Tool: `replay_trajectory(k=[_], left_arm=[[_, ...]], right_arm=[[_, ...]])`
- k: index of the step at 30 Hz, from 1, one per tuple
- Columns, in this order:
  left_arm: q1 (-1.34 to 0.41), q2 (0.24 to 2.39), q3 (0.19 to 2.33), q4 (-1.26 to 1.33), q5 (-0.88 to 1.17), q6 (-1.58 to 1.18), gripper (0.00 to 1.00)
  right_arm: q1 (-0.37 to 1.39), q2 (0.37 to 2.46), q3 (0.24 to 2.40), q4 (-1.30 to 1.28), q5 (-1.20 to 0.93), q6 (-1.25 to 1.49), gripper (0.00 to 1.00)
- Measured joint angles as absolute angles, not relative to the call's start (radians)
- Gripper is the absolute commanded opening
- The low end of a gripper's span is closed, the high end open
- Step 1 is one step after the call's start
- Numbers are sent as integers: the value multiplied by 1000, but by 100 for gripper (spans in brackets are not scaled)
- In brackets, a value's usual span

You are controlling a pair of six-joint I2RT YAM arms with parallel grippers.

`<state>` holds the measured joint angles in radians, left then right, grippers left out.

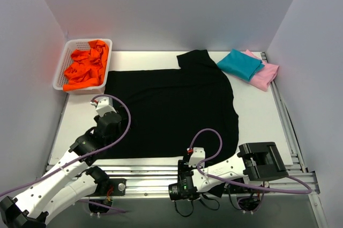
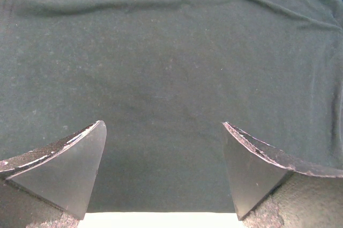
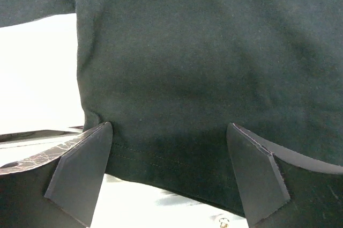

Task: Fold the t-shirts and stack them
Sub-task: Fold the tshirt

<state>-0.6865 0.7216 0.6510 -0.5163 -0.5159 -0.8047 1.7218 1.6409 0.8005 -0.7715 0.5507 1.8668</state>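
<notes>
Table point(image 1: 257, 110), t-shirt point(image 1: 171, 110), left gripper point(image 2: 163, 126), right gripper point(image 3: 170, 125) (both wide)

We can read no text, label, brand, number or sign in any of the 3 views; the black t-shirt point(image 1: 166, 110) shows us only plain cloth

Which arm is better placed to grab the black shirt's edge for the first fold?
Right, probably. The right gripper straddles the black t-shirt's stitched hem, jaws open around it. The left gripper is open too, but over plain cloth, its edge back near the palm.
</notes>
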Motion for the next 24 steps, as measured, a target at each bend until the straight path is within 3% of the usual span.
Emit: replay_trajectory(k=[3, 6, 9, 15, 24], left_arm=[[-688, 714, 651, -524, -517, -805, 96], [-693, 701, 653, -537, -520, -804, 96], [-693, 702, 655, -546, -521, -804, 96], [-693, 708, 656, -565, -523, -804, 96], [-695, 738, 684, -694, -600, -883, 94]], right_arm=[[1722, 1642, 789, -753, 560, 1864, 78], [1722, 1643, 772, -728, 579, 1839, 64], [1714, 1660, 746, -678, 615, 1826, 34], [1712, 1644, 715, -599, 640, 1802, 0], [1712, 1609, 693, -607, 632, 1806, 0]])
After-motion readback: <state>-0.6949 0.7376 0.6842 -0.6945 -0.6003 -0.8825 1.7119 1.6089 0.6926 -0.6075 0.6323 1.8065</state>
